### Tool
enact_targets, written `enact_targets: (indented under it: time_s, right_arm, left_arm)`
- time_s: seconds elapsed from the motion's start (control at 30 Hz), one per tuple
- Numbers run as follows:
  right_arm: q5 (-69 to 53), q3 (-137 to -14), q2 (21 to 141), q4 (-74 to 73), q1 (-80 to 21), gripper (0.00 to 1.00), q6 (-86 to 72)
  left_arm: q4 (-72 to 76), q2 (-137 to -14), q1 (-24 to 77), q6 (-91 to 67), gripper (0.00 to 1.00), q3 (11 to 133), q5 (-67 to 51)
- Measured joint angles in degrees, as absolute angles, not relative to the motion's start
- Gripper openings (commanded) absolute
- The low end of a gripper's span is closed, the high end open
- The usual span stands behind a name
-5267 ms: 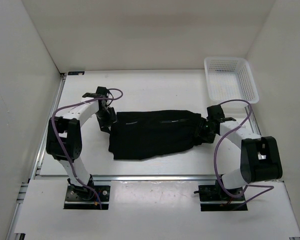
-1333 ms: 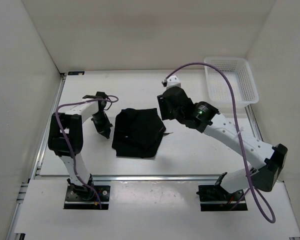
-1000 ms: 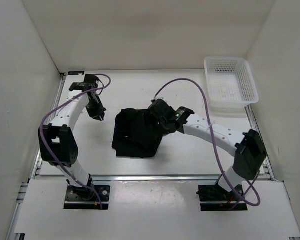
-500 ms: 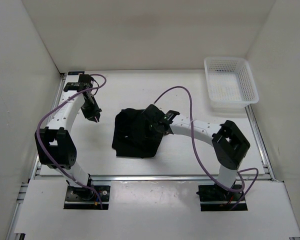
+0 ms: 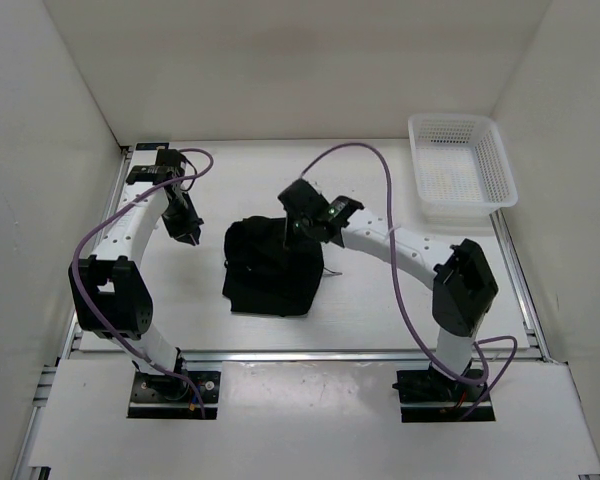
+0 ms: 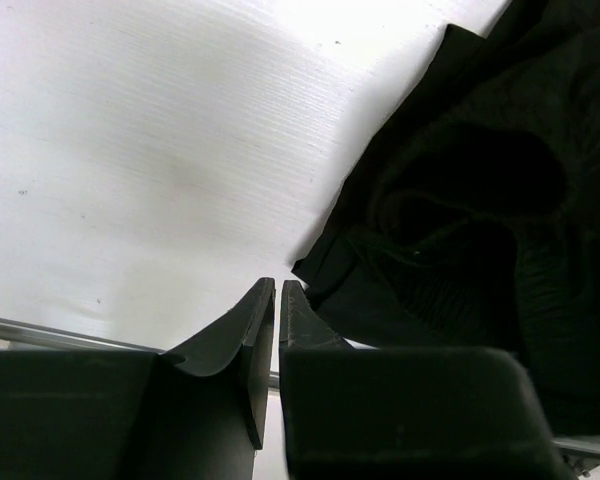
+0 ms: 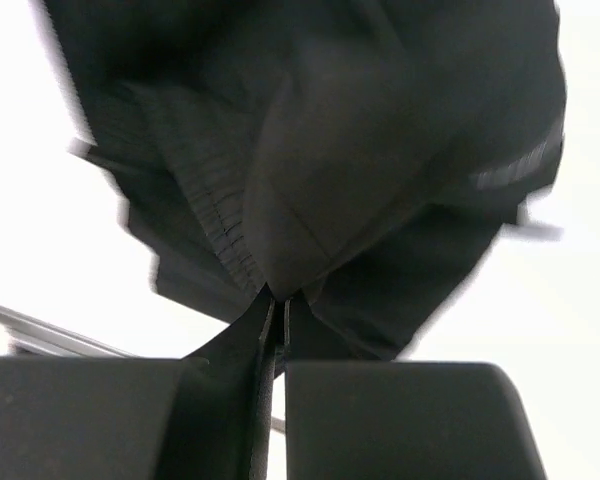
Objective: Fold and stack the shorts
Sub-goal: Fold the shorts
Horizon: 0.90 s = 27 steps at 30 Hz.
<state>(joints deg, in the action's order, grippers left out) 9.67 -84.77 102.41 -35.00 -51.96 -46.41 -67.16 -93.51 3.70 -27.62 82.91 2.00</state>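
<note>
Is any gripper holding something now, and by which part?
The right gripper pinches the shorts by a raised fold of fabric near the bundle's far edge. The left gripper, shut, holds nothing.

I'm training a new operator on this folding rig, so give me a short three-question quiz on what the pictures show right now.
1. True or false: the shorts lie on the table, outside the white basket.
2. Fill in: the left hand hangs beside the shorts, holding ____.
3. Which hand pinches the shorts? A. left hand B. right hand C. both

Key: 1 true; 2 nothing; 3 B.
</note>
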Motion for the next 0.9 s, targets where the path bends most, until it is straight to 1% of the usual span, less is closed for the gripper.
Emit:
enact_targets:
  time_s: [0.07, 0.17, 0.2, 0.23, 0.3, 0.33, 0.37, 0.43, 0.53, 0.67, 0.73, 0.77, 0.83, 0.87, 0.9]
  right_arm:
    - [9.15, -91.96, 104.66, -35.68, -50.96, 0.02, -44.93]
    - [6.42, -103.22, 110.56, -36.12, -48.86, 0.41, -43.75]
    - [5.17, -107.13, 113.16, -35.83, -47.9, 0.6, -43.27]
    - [3.9, -111.57, 116.29, -35.79, -46.81, 0.66, -42.61]
    - [0.97, -117.95, 121.4, -34.98, -44.86, 0.72, -41.91]
    - [-0.51, -119.83, 123.37, -34.15, -43.81, 0.75, -41.36]
    - [-1.54, -120.2, 124.11, -33.56, -43.09, 0.78, -40.86]
    - [-1.93, -119.2, 124.07, -33.01, -41.76, 0.78, -39.79]
    - [-1.5, -115.02, 121.12, -31.44, -40.97, 0.7, -38.04]
    - [0.14, -104.49, 112.77, -30.24, -41.06, 0.7, -35.97]
    - [1.08, -97.6, 107.13, -29.82, -40.97, 0.7, -35.31]
    - [1.58, -94.72, 104.62, -29.87, -40.82, 0.72, -35.11]
    - [2.57, -88.18, 99.18, -29.17, -40.01, 0.72, -34.7]
    - [2.96, -84.99, 96.53, -29.47, -39.38, 0.72, -34.52]
    - [3.33, -82.24, 94.39, -29.58, -38.74, 0.72, -34.41]
  left_arm:
    - [-67.05, -93.47, 3.7, -27.22, 0.2, 82.85, 1.56]
    - [-66.96, -93.43, 3.7, -26.57, 0.2, 82.78, 1.19]
    - [-66.85, -93.32, 3.7, -26.44, 0.22, 82.52, 1.1]
    - [-66.87, -93.21, 3.66, -26.3, 0.23, 82.24, 1.06]
    - [-67.02, -93.14, 3.53, -26.06, 0.25, 81.93, 1.02]
    - [-67.02, -93.14, 3.49, -25.93, 0.32, 81.89, 1.02]
    - [-67.02, -93.12, 3.46, -25.85, 0.33, 81.89, 0.99]
    - [-66.87, -93.01, 3.46, -25.87, 0.34, 81.89, 0.84]
    - [-66.19, -92.68, 3.46, -25.47, 0.33, 81.89, -0.27]
    - [-65.41, -92.77, 5.76, -24.62, 0.33, 82.98, -1.5]
    - [-65.43, -93.89, 8.71, -24.21, 0.47, 85.58, -2.04]
    - [-65.23, -95.13, 10.04, -24.1, 0.49, 87.46, -2.15]
    - [-64.34, -98.37, 12.32, -23.86, 0.63, 91.05, -2.48]
    - [-63.86, -100.57, 13.26, -23.73, 0.67, 92.86, -2.55]
    - [-63.75, -102.8, 13.87, -23.97, 0.76, 94.54, -2.5]
